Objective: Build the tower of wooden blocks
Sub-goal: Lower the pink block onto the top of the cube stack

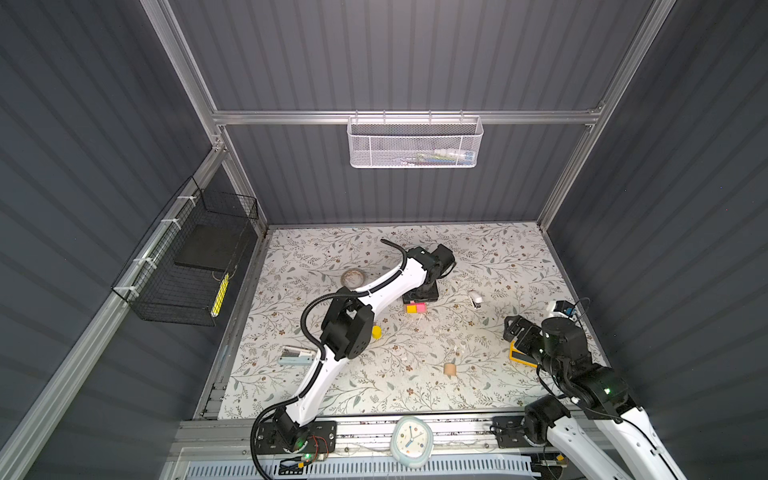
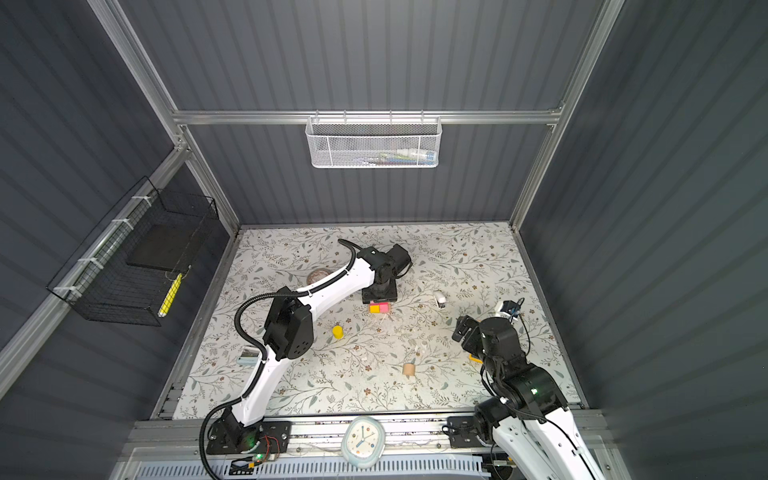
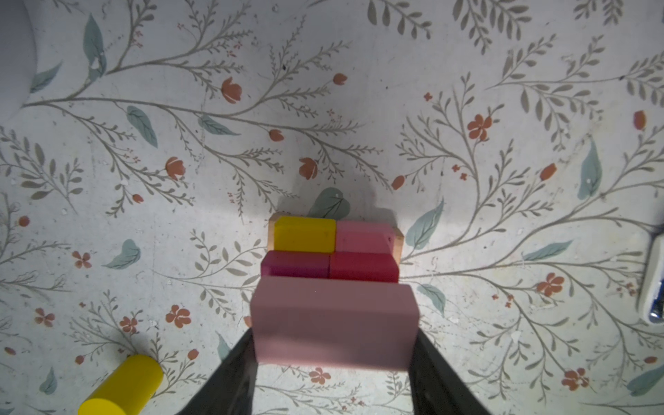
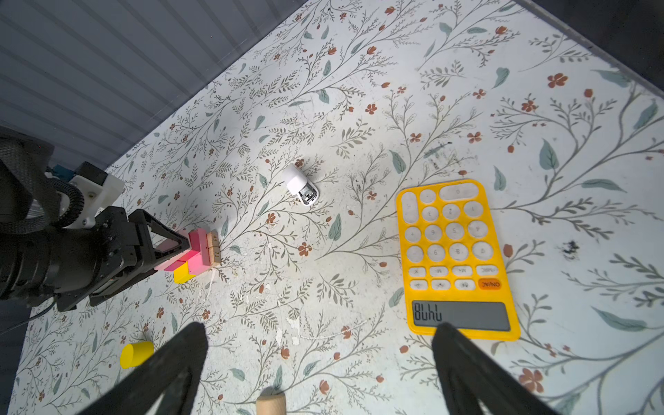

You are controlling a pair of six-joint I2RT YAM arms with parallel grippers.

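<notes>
Black left gripper has a pale pink bar; just beyond it sit a magenta cube and a redder cube, then a yellow block, pink block, tan base. The table is cream with grey-green leaves and rusty flowers. The calculator is yellow-orange, white keys.

Tower half hidden under left arm in both top views. Tan cylinder cut by right wrist view's edge. Calculator mostly behind right arm.

Bright even light, soft shadows, blurred close-up edges.
</notes>
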